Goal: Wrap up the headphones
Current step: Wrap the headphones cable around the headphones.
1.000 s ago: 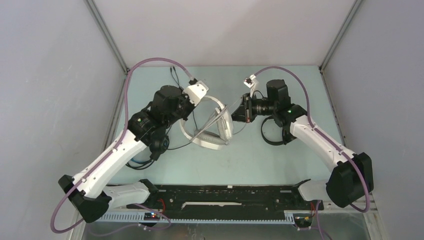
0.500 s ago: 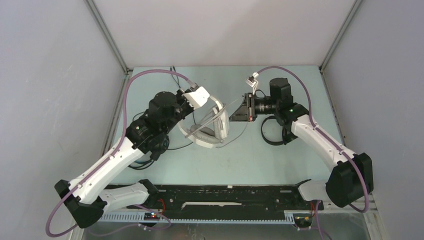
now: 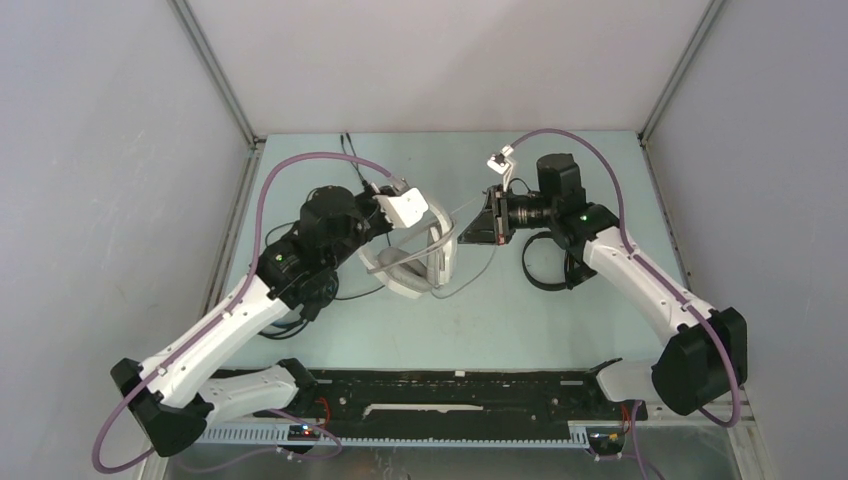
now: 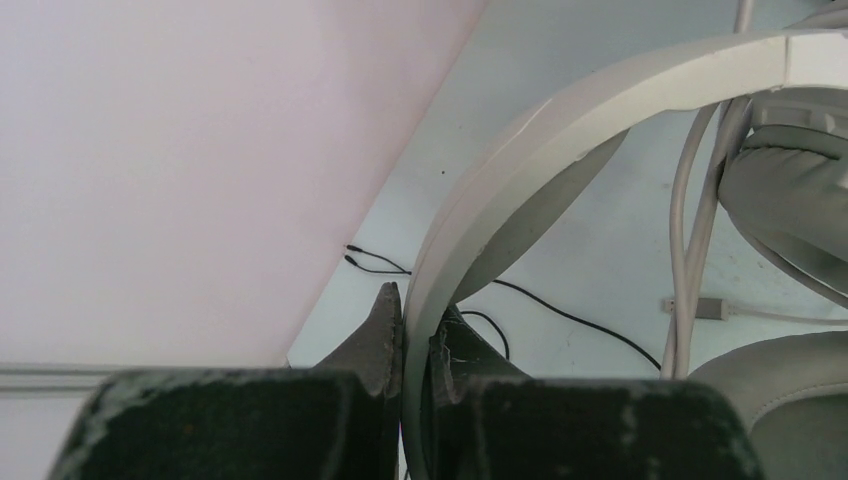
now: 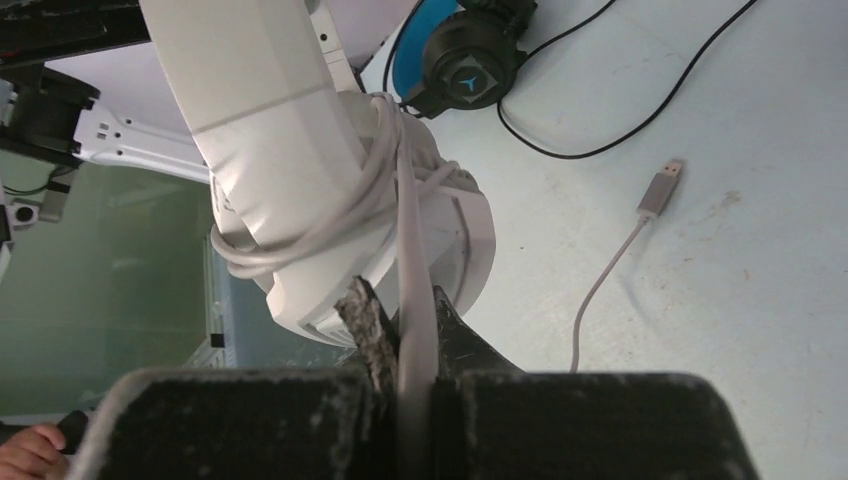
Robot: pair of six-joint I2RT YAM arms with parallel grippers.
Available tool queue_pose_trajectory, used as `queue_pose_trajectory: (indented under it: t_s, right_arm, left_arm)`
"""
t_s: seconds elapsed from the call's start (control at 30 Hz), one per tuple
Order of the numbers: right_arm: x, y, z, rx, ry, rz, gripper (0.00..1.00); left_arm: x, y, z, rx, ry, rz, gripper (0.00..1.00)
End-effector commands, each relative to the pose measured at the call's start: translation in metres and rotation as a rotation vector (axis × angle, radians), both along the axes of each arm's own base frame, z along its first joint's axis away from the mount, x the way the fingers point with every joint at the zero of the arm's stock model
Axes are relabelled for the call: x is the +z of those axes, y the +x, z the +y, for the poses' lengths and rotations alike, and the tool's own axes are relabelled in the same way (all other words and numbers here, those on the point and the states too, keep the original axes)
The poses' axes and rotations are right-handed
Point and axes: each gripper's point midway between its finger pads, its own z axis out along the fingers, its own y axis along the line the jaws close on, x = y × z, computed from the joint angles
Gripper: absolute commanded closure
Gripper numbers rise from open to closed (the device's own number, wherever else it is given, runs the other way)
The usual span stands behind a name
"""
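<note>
- Top view: the white headphones (image 3: 425, 262) are near the middle of the bench (image 3: 520, 320), with one arm at each side of them. The left gripper (image 3: 392, 238) is at the headband and the right gripper (image 3: 468, 228) is just right of them. The small black headphones (image 3: 548, 262) lie on the bench towards its right edge, partly under the right arm.
- Left wrist view: the left gripper's two fingers (image 4: 380, 325) are pressed onto the white headband (image 4: 520, 150), one on each face of it. A grey ear cushion (image 4: 790, 190) shows at the right, with pale loops of cable (image 4: 690, 230) hanging beside it. A thin black lead (image 4: 570, 318) lies on the bench behind.
- Right wrist view: the right gripper pinches the pale cable, which runs taut up to the headband, where several turns are wound round it (loosely, by the look of them). A plug (image 5: 660, 190) on a pale lead lies flat on the bench. The black-and-blue headphones (image 5: 465, 60) lie further off, at the top of the view.
</note>
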Motion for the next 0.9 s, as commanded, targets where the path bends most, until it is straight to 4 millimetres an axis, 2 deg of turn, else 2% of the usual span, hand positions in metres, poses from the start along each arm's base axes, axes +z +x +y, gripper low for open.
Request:
queue_pose_trajectory:
  t_s: [0.0,0.3,0.43,0.57,0.63,0.7,0.87]
  right_arm:
    - [0.041,0.014,-0.007,-0.042,0.009,-0.205,1.00]
    - [0.056,-0.014,-0.007,0.059,0.057,-0.131,1.00]
    - [0.063,-0.020,-0.007,0.066,0.075,-0.109,1.00]
    - [0.080,-0.030,-0.005,0.111,0.135,-0.082,1.00]
    - [0.090,-0.036,-0.001,0.136,0.168,-0.075,1.00]
    - [0.099,-0.042,0.005,0.164,0.196,-0.074,0.95]
    - [0.111,-0.051,0.028,0.219,0.249,-0.065,0.90]
  left_arm:
    - [-0.019,-0.002,0.004,-0.041,0.124,0.005,1.00]
    - [-0.004,0.023,0.029,0.167,0.161,-0.054,1.00]
    - [0.000,0.025,0.038,0.248,0.105,-0.054,1.00]
    - [-0.001,0.023,0.043,0.292,0.043,-0.040,1.00]
    - [-0.003,0.021,0.045,0.311,0.015,-0.028,1.00]
    - [-0.005,0.021,0.047,0.334,0.000,-0.018,1.00]
    - [-0.007,0.024,0.058,0.432,-0.041,-0.010,1.00]
